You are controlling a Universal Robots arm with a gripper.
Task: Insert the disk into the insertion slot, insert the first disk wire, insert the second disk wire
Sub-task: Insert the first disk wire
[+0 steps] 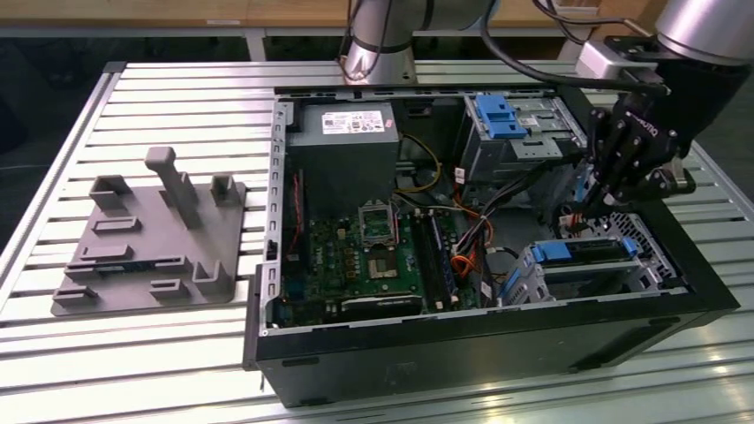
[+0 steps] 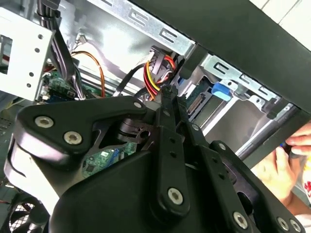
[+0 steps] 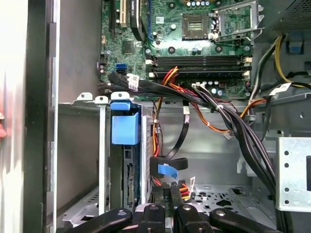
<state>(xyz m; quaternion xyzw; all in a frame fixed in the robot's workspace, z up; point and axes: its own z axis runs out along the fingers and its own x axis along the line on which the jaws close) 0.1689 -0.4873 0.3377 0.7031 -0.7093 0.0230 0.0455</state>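
- The gripper (image 1: 580,219) reaches down into the open computer case (image 1: 471,346), at the exterior view's right, just above the insertion slot (image 1: 645,254).
- In both wrist views the gripper (image 2: 167,94) (image 3: 167,206) has its fingers drawn narrow, almost together. They pinch the connector end of a red, yellow and black disk wire (image 2: 156,73) (image 3: 183,187).
- A flat black wire (image 3: 167,170) with a blue tab loops just past the fingertips in the first wrist view. I cannot tell whether it is plugged in.
- The disk (image 1: 580,251) sits inside the insertion slot, and its blue carrier (image 3: 125,127) is flush with the cage wall (image 3: 103,160).
- The disk's connector edge (image 3: 130,183) (image 2: 198,103) faces the gripper and lies just beside the held wire, apart from it.
- A bundle of black cables (image 3: 228,121) crosses from the motherboard (image 3: 194,43) toward the cage area.
- In the exterior view, the motherboard (image 1: 377,252) fills the middle of the case floor.
- The grey power-supply box (image 1: 342,141) stands at the far corner, on the exterior view's left.
- The taller bay (image 1: 524,141) with a blue latch (image 1: 501,115) stands beyond the insertion slot.
- The arm (image 1: 695,53) enters from the exterior view's upper right.
- A grey moulded fixture (image 1: 147,238) lies on the slatted metal table (image 1: 154,353), close beside the case on the exterior view's left.
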